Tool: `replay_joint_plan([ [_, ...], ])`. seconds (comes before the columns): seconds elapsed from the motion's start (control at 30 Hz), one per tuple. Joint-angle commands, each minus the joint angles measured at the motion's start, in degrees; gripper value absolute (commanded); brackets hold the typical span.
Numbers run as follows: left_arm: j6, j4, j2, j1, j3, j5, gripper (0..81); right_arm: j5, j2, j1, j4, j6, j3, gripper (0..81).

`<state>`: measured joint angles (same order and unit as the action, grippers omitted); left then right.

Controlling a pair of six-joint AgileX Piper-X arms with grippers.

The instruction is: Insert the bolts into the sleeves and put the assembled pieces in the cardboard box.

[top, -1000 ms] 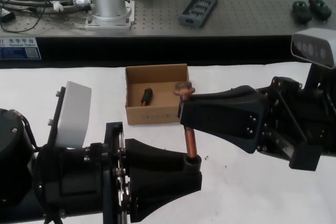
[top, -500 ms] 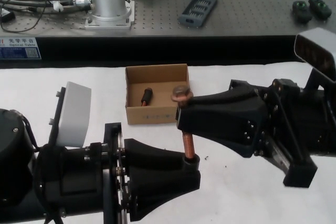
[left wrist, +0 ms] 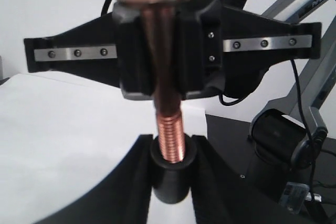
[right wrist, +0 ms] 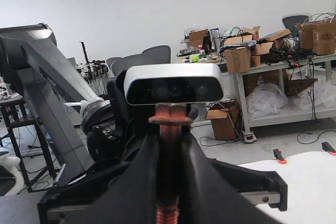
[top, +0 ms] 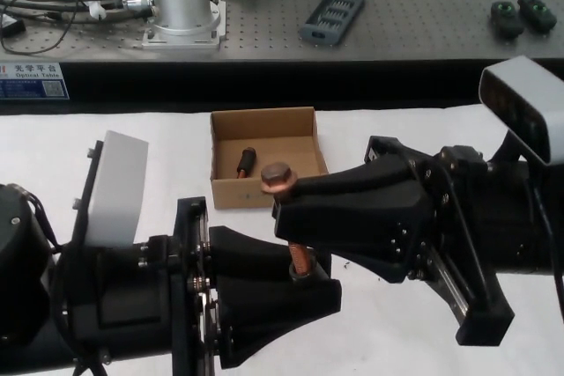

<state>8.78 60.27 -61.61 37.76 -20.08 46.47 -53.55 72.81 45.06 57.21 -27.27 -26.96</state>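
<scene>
1. Nearest the camera, at the lower left of the high view, we find the left gripper (top: 304,277) clenched on a black sleeve (left wrist: 169,187) with its bore facing up. We judge that this grasp fixes the sleeve as a steady socket.
2. Just above it, the right gripper (top: 284,210) clamps the copper bolt (left wrist: 169,129) below its head. This leaves the threaded end free and in line with the bore. The thread tip sits in the sleeve's mouth, so we judge the insertion begun but not yet seated.
3. Farther back, at the centre of the frame, the cardboard box (top: 263,122) stands open-topped on the white bench cover (top: 414,129), near enough for drop-off. One dark assembled piece (top: 246,162) lies inside, toward the box's left wall.
</scene>
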Motion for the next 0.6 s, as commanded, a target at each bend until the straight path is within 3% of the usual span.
replay_joint_plan([
  [0.0,2.80,6.23,0.34,0.05,-0.78,-0.93,0.6,-1.57,0.40,0.10,-1.10,0.37,-0.13,3.7],
  [0.57,3.18,6.22,0.34,-0.41,-0.78,-1.37,0.6,-5.24,-1.18,-6.91,-2.94,-4.04,-0.13,3.7],
])
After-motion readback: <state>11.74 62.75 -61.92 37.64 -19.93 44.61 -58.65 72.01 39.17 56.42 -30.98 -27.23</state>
